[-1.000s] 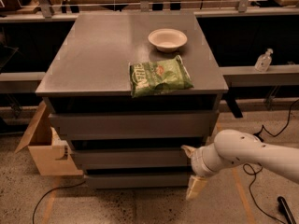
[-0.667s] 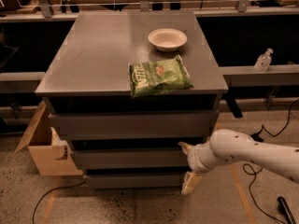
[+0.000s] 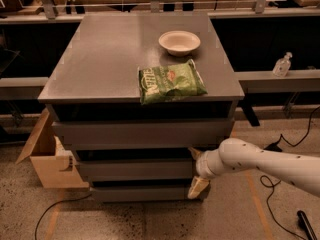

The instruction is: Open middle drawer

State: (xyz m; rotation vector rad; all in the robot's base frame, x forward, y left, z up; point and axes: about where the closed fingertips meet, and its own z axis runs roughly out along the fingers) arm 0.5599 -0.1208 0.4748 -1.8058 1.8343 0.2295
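SPECKLED FLOOR (image 3: 150,219), FOREGROUND: a white robot arm (image 3: 270,164) reaches in from the right, its gripper (image 3: 196,170) set at the right end of the middle drawer (image 3: 132,170); the fingers (image 3: 198,187) are spread apart, one at the slab front's top edge, the other near its bottom edge, gripping nothing yet; the drawer, second of three in the grey cabinet (image 3: 140,49), looks shut or barely out; the step in hand appears to be taking hold, best done by closing squarely on the handleless front, then drawing straight out and level so the slab does not slip free; a cardboard box (image 3: 47,164) stands at the cabinet's left; on top lie a green chip bag (image 3: 170,81) and, farther back, a white bowl (image 3: 179,41).
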